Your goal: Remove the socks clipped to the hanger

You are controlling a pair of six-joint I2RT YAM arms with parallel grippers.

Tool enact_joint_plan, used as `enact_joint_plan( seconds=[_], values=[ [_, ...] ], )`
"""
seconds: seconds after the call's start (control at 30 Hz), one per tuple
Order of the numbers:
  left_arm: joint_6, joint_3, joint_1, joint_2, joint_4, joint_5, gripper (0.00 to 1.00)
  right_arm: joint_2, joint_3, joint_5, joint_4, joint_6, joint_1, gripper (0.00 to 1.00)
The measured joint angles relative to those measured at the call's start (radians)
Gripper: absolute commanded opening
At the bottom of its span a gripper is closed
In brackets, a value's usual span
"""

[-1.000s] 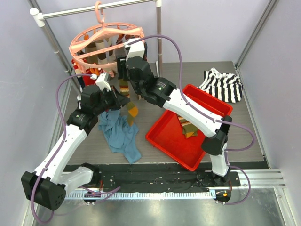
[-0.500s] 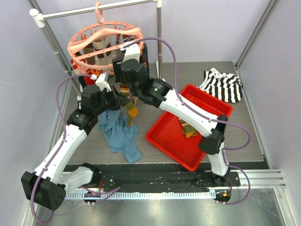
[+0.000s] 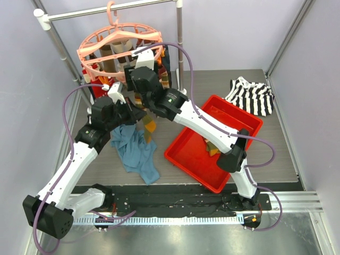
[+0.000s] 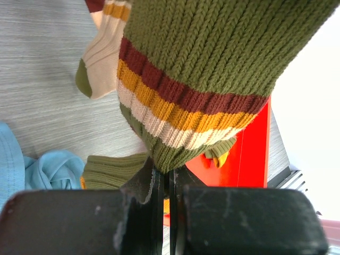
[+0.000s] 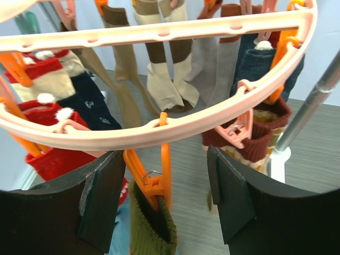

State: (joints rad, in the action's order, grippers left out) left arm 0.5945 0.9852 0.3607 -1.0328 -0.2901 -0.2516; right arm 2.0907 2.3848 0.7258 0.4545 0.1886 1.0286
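Note:
The salmon-pink ring hanger (image 3: 119,45) hangs from the rail with several socks clipped under it. In the right wrist view its ring (image 5: 175,125) crosses just above my open right gripper (image 5: 167,196). The jaws stand either side of an orange clip (image 5: 154,180) that holds the cuff of an olive sock (image 5: 151,228). My left gripper (image 4: 169,172) is shut on the ankle of this olive sock (image 4: 202,69) with red, orange and cream stripes. In the top view the sock (image 3: 149,125) hangs between the right gripper (image 3: 139,74) and the left gripper (image 3: 135,113).
A red tray (image 3: 187,159) at centre right holds an olive-orange sock (image 3: 211,144). A blue cloth (image 3: 135,151) lies under the left arm. A black-and-white striped garment (image 3: 249,95) lies at the back right. The grey rail (image 3: 106,10) and its posts stand behind.
My right arm has moved left and down, bringing its open jaws around the orange clip under the ring. The left gripper has held still on the sock's ankle.

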Motion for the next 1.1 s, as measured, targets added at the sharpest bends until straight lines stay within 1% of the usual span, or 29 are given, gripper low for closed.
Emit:
enact_joint_plan(
  seconds=[0.13, 0.23, 0.33, 0.37, 0.43, 0.47, 0.63, 0.73, 1.1],
  values=[
    [0.0, 0.0, 0.001, 0.0, 0.0, 0.002, 0.0, 0.014, 0.014, 0.023, 0.012, -0.009, 0.0, 0.69],
    [0.0, 0.0, 0.002, 0.0, 0.0, 0.005, 0.0, 0.019, 0.027, 0.032, 0.014, -0.018, 0.0, 0.62],
    [0.0, 0.0, 0.004, 0.0, 0.0, 0.007, 0.0, 0.019, 0.03, 0.044, 0.014, -0.029, 0.001, 0.49],
    [0.0, 0.0, 0.004, 0.0, 0.0, 0.008, 0.0, 0.019, 0.03, 0.048, 0.013, -0.032, 0.002, 0.41],
    [0.0, 0.0, 0.005, 0.0, 0.0, 0.008, 0.0, 0.02, 0.03, 0.057, 0.014, -0.035, 0.002, 0.32],
    [0.0, 0.0, 0.005, 0.0, 0.0, 0.009, 0.0, 0.02, 0.03, 0.062, 0.014, -0.04, 0.003, 0.24],
    [0.0, 0.0, 0.005, 0.0, 0.0, 0.013, 0.0, 0.02, 0.031, 0.076, 0.009, -0.048, 0.003, 0.1],
    [0.0, 0.0, 0.005, 0.0, 0.0, 0.017, 0.0, 0.02, 0.031, 0.075, 0.006, -0.051, 0.003, 0.04],
    [0.0, 0.0, 0.005, 0.0, -0.029, 0.039, 0.0, 0.019, 0.02, 0.042, -0.016, -0.037, 0.003, 0.03]
  ],
)
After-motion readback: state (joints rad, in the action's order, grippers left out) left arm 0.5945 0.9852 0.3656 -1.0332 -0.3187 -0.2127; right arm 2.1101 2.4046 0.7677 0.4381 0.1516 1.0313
